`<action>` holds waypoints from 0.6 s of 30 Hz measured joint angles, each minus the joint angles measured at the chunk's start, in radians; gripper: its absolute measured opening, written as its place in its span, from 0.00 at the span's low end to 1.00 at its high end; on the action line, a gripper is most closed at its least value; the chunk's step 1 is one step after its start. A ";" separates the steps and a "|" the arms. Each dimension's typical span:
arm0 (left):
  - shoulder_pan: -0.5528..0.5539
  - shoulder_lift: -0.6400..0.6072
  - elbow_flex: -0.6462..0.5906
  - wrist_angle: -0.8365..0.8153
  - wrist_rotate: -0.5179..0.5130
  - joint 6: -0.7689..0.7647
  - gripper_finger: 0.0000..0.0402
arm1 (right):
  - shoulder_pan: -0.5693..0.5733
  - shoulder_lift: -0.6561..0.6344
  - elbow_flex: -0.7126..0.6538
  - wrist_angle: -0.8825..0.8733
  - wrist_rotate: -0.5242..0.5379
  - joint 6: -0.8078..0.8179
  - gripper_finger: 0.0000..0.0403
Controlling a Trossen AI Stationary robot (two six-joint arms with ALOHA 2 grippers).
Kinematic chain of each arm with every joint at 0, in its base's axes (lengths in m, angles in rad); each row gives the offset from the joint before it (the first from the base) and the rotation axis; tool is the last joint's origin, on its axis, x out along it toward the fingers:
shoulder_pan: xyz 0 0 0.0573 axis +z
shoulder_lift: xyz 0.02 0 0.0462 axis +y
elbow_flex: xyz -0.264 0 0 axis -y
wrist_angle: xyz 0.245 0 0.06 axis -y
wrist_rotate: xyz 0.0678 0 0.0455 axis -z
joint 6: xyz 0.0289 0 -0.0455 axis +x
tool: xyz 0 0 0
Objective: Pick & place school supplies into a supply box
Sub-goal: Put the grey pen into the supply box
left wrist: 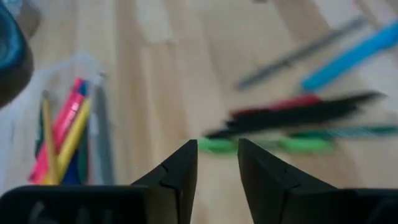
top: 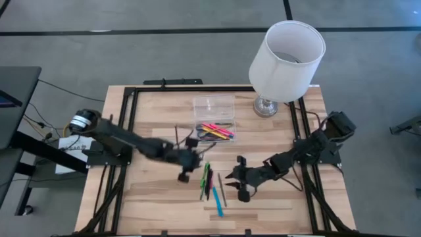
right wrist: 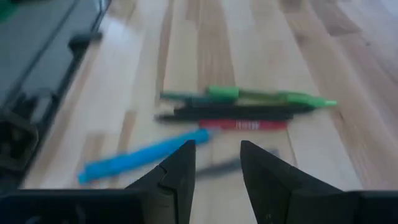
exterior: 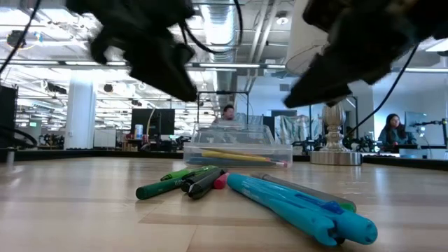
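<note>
Green pen (top: 204,175) lies nearest the supply box (top: 214,121); lower the left gripper (top: 188,164), jaws parted and empty, squarely astride it. The right gripper (top: 235,179) waits farther from the box, jaws apart.

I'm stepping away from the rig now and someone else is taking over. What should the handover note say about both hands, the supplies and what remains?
Left hand: open, empty, above the table between the supply box and the loose pens.
Right hand: open, empty, hovering just right of the loose pens.
Done: several supplies lie in the supply box, among them pink markers and a yellow pencil.
Left: a small cluster still lies on the table: green pen, black pen, red pen, blue pen and a grey one. The clear lid lies behind the box.
</note>
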 joint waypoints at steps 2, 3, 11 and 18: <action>-0.086 -0.014 0.000 -0.064 -0.062 -0.039 0.27 | -0.003 0.033 0.018 0.010 0.008 0.044 0.30; -0.129 -0.016 0.000 -0.097 -0.091 -0.060 0.27 | -0.002 0.050 0.028 0.001 0.020 0.065 0.30; -0.457 -0.016 -0.058 -0.105 -0.416 -0.219 0.26 | 0.012 0.176 0.197 -0.089 0.049 0.145 0.30; -0.613 -0.016 -0.127 -0.052 -0.812 -0.265 0.26 | 0.017 0.215 0.382 -0.471 0.122 0.371 0.30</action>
